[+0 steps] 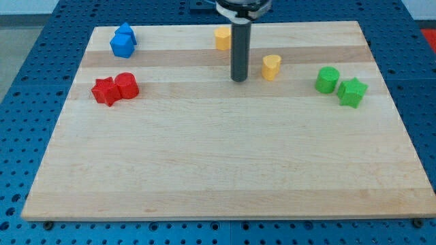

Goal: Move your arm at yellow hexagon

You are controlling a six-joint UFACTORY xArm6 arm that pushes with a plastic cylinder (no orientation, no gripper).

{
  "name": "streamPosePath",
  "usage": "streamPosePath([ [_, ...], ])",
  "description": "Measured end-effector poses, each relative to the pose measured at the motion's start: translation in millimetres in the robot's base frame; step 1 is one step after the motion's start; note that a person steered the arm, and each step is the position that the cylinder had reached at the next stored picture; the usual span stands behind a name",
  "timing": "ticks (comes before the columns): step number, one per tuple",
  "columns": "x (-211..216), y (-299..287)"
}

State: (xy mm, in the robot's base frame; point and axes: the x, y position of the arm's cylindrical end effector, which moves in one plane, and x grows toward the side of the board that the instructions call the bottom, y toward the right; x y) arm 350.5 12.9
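Observation:
The yellow hexagon sits near the view's top edge of the wooden board, partly hidden behind my dark rod. My tip rests on the board below and slightly right of the hexagon, apart from it. A yellow heart-shaped block stands just right of my tip, with a small gap between them.
Two blue blocks sit touching at the top left. A red star and a red cylinder touch at the left. A green cylinder and a green star sit at the right.

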Motion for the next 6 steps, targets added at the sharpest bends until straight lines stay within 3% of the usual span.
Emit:
streamPosePath([
  [4, -98, -74],
  [6, -130, -63],
])
